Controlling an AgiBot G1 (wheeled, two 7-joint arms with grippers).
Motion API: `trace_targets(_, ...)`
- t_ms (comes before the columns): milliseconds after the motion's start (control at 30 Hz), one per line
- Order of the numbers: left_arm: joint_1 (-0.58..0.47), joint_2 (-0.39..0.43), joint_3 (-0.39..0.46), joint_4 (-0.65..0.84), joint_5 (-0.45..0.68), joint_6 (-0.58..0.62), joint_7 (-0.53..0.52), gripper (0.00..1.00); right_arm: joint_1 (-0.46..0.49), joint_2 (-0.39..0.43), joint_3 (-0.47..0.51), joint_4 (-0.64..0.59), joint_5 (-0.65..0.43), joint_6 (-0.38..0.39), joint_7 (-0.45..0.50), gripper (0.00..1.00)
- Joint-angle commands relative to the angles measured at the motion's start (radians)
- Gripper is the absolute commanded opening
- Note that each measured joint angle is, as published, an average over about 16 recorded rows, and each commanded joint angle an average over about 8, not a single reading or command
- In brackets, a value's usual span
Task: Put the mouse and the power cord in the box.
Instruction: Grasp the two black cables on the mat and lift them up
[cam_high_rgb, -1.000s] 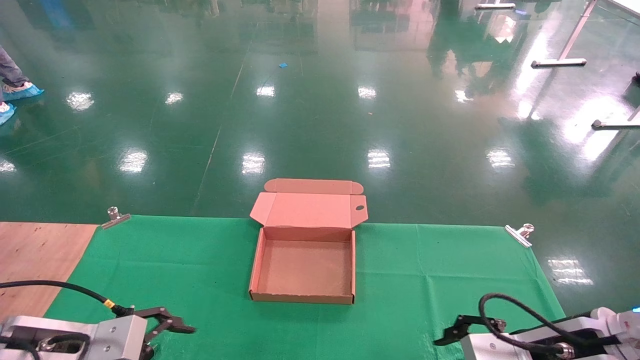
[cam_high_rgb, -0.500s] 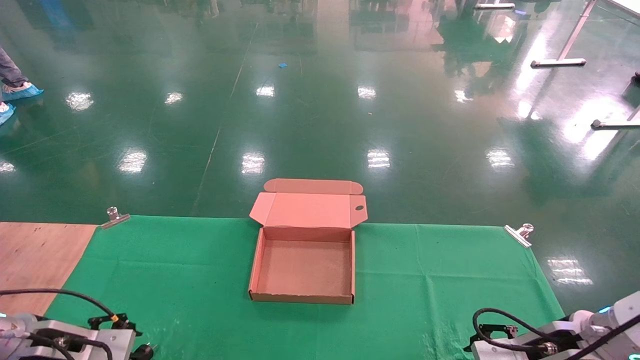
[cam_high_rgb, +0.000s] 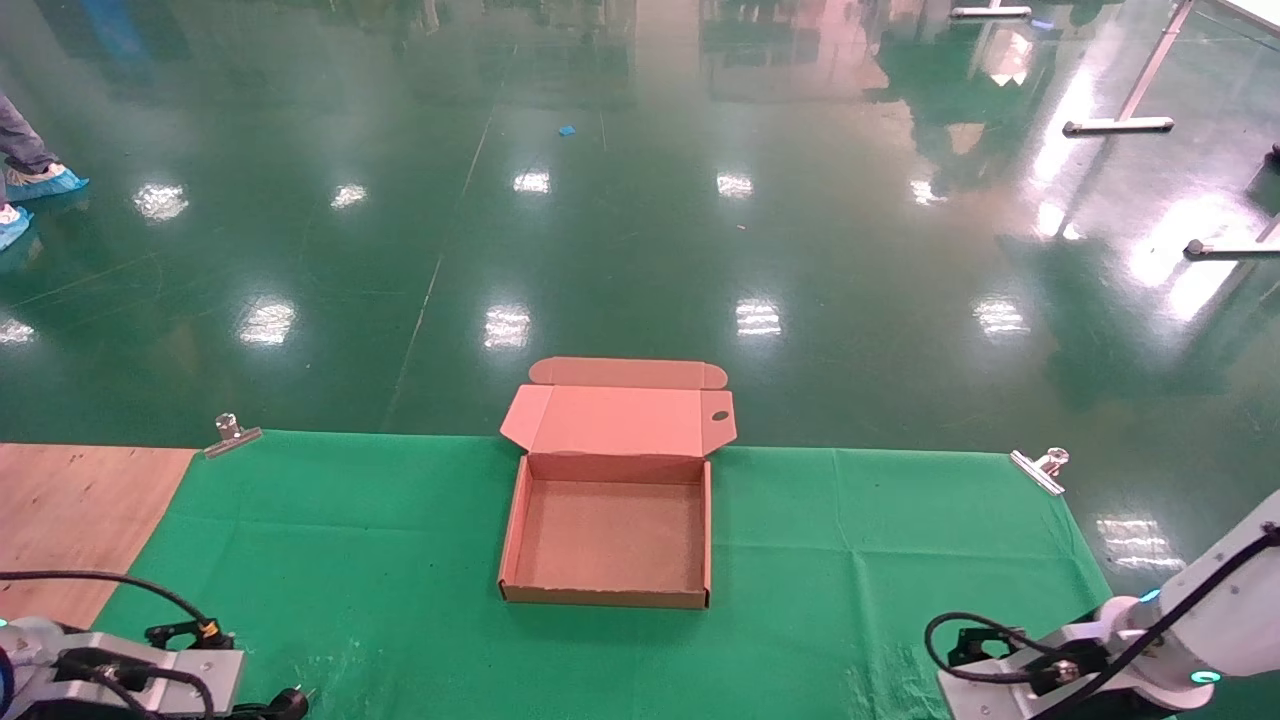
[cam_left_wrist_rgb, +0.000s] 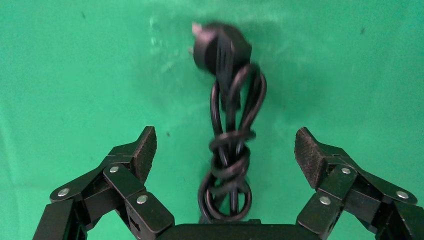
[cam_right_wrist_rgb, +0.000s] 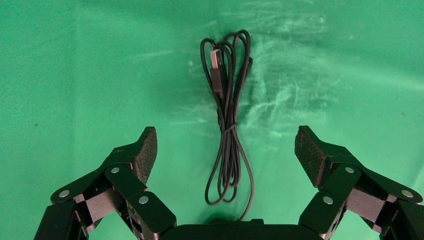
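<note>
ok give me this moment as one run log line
left hand: open over power cord | right hand: open over mouse cable | box: open, empty

Black power cord (cam_left_wrist_rgb: 231, 145) – green cloth (cam_high_rgb: 850, 560) – brown box (cam_high_rgb: 608, 598)

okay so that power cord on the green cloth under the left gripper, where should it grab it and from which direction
Best at the knotted waist of the power cord, coming straight down from above. There the coils are wrapped into one narrow bundle, and the left gripper hangs open with a finger on each side of it. The blocky plug is wider and sits off to one end, so it would likely swing.
</note>
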Motion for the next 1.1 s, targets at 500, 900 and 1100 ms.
trace_targets(500,-0.038,0.022,-0.02,0.177,-0.026,-0.049,0.13,0.35,0.03,-0.107,-0.006,-0.258,-0.012,0.112,-0.146,0.44)
trace_targets(900,-0.058,0.038,-0.024,0.241,-0.032,-0.065,0.18,0.0,0.058,-0.134,0.001,-0.347,-0.002,0.121,-0.208,0.0)
trace_targets(1100,-0.065,0.042,-0.024,0.262,-0.031,-0.072,0.191,0.0,0.066,-0.143,0.002,-0.377,0.001,0.121,-0.227,0.0)
